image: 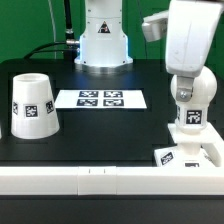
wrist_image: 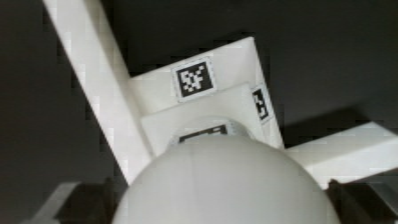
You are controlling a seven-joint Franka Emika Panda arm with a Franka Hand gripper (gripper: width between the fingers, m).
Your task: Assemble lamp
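The lamp's flat square base [image: 190,152] lies at the exterior view's right, near the front wall, with tags on its top and edge. The rounded bulb [image: 191,120] stands upright on it, a tag on its side. My gripper [image: 190,108] reaches down over the bulb from above. In the wrist view the bulb [wrist_image: 214,180] fills the space between my dark fingers [wrist_image: 75,203], which sit against both its sides, and the base [wrist_image: 210,85] lies beneath it. The tapered shade [image: 33,103] stands mouth-down at the exterior view's left, apart from the rest.
The marker board [image: 100,98] lies flat at the middle of the black table. A low white wall [image: 100,180] runs along the front edge, close to the base; it also shows in the wrist view [wrist_image: 103,90]. The robot's pedestal [image: 103,40] stands at the back.
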